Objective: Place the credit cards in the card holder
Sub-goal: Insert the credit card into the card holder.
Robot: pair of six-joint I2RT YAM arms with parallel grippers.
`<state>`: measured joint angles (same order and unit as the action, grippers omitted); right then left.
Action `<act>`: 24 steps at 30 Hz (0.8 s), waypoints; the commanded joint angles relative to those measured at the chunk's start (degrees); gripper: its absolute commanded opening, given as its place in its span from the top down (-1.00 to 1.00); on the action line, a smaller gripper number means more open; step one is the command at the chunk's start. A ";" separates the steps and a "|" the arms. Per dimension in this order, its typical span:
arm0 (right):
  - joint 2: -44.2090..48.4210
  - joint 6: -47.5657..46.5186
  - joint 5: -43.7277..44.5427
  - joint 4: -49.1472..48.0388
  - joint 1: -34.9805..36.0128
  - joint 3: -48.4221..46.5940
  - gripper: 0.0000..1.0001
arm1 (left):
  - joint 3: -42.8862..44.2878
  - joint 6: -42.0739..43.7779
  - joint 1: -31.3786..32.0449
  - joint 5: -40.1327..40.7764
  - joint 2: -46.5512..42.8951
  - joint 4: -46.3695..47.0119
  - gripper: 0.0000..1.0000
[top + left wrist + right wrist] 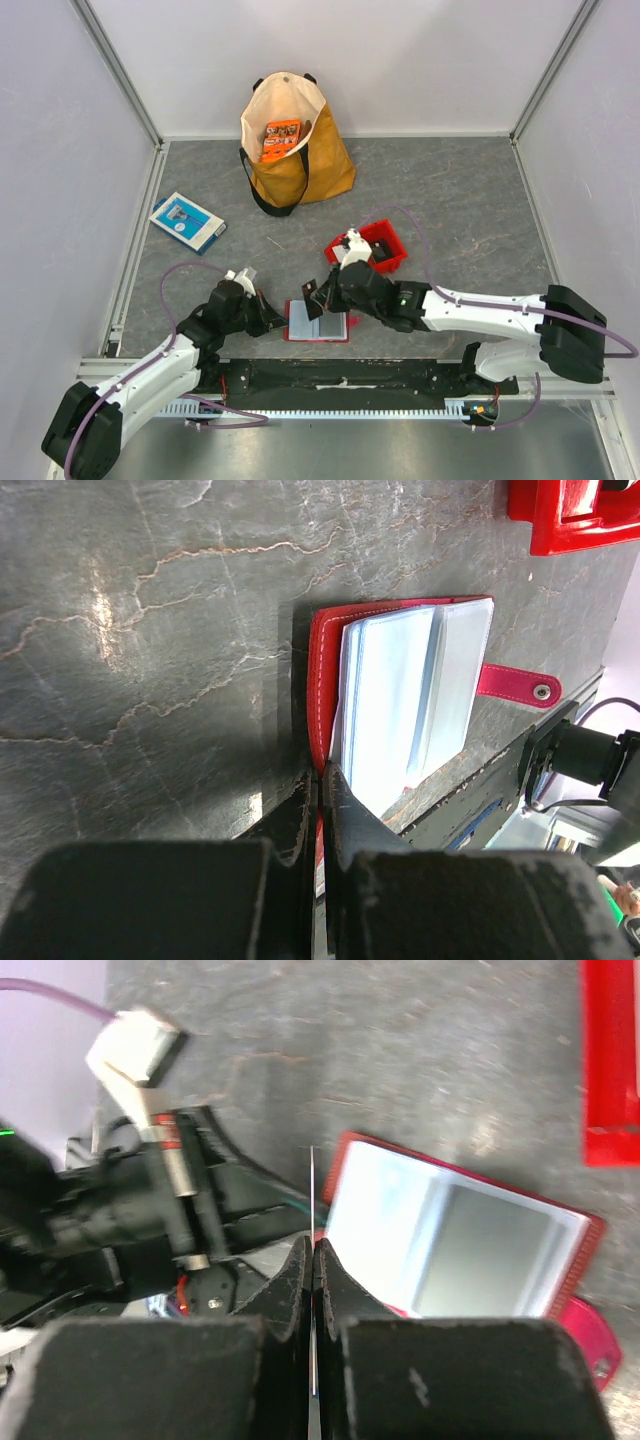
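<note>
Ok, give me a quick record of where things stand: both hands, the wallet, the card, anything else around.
left hand: shut on the red cover edge of the wallet
right hand: shut on a thin card, seen edge-on, held up above the wallet
wallet: open on the table, clear pockets up, snap tab unfastened
red bin: beyond the wallet, apart from it
other: tote bag, blue-and-white box

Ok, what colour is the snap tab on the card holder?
Pinkish red snap tab with a silver stud; clearest in the left wrist view.
</note>
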<state>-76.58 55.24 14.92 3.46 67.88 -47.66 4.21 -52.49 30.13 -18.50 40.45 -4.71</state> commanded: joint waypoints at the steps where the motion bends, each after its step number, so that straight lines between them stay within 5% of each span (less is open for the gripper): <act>1: 0.99 7.67 0.91 -7.57 -0.99 10.54 1.00 | 0.10 -1.04 0.10 0.31 -0.46 -0.56 0.96; 6: 0.29 11.02 0.11 -19.01 -0.90 18.47 1.00 | -0.16 -1.30 0.10 0.13 -0.72 -0.65 0.97; 24: -6.65 16.47 0.11 -33.60 -0.99 25.60 1.00 | -0.78 -2.27 0.19 0.13 -0.54 0.05 0.96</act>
<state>-81.71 68.84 14.70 -24.03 66.74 -23.51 4.10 -53.19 30.13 -18.50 40.03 -5.08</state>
